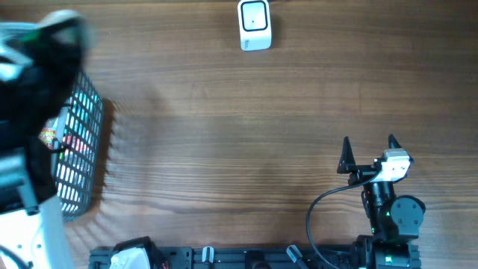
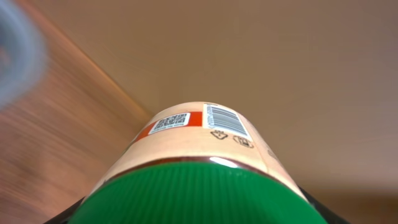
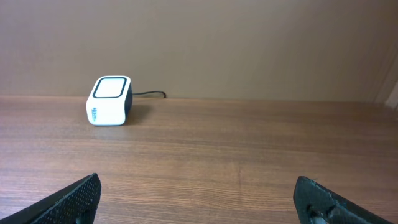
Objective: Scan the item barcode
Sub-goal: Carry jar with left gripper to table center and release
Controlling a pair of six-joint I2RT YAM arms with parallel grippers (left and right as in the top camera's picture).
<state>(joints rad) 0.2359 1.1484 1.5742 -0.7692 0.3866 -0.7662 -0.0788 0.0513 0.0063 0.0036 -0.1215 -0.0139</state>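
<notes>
Left wrist view is showing you the left gripper point(image 2: 193, 210) clamping a jar point(image 2: 186, 146) just behind its green lid point(image 2: 199, 193), with only dark slivers of the fingers peeking out at the lid's sides. The barcode point(image 2: 225, 119) is showing on the label's top side, beside a square code point(image 2: 170, 122). Overhead, your right gripper point(image 1: 369, 153) is sitting wide open and empty, well apart from the white scanner point(image 1: 255, 25) at the table's point(image 1: 239, 134) far edge.
</notes>
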